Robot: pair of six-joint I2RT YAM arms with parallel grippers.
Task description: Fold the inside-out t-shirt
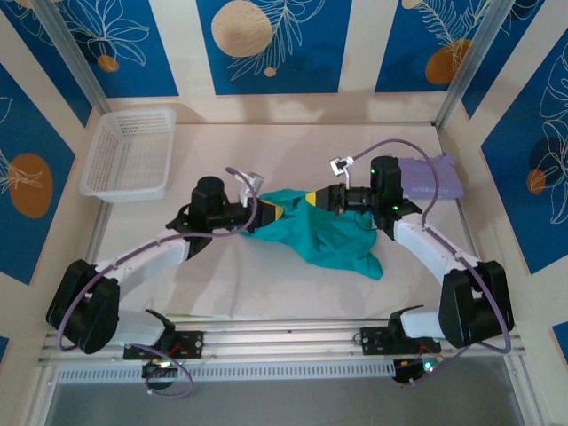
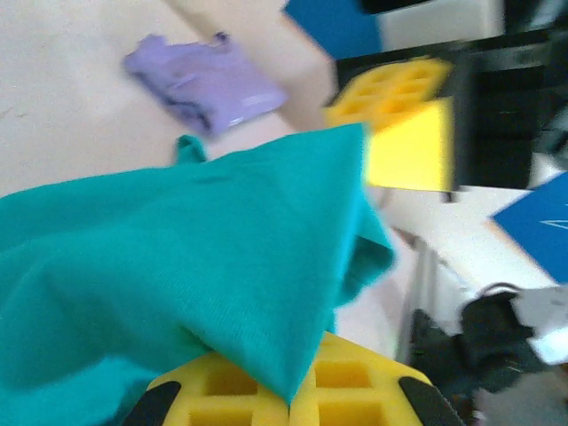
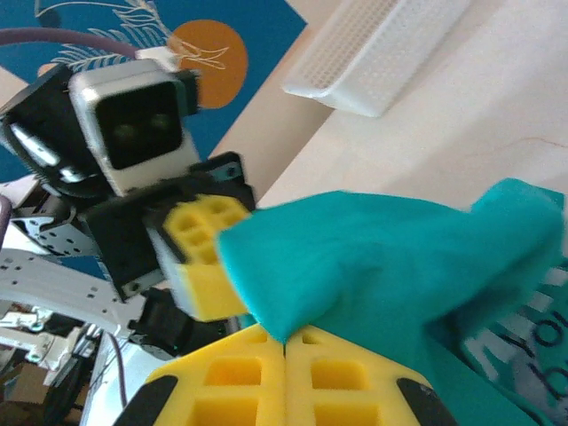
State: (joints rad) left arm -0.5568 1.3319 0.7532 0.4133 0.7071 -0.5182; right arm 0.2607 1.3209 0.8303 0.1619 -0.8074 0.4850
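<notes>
The left hand point(image 1: 271, 211) and the right hand point(image 1: 306, 200) are each clamped shut on an edge of the teal-green cloth t-shirt point(image 1: 333, 240), close together above the pale worktop point(image 1: 266, 284). The rest of the garment is seen trailing crumpled toward the right arm, presumably to be drawn out flat for folding. The folded lavender shirt point(image 1: 433, 177) is set apart, far right.

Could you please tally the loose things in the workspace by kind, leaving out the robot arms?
Shirts: 2 (teal t-shirt, folded lavender shirt)
Baskets: 1 (white mesh basket)
Total: 3
</notes>
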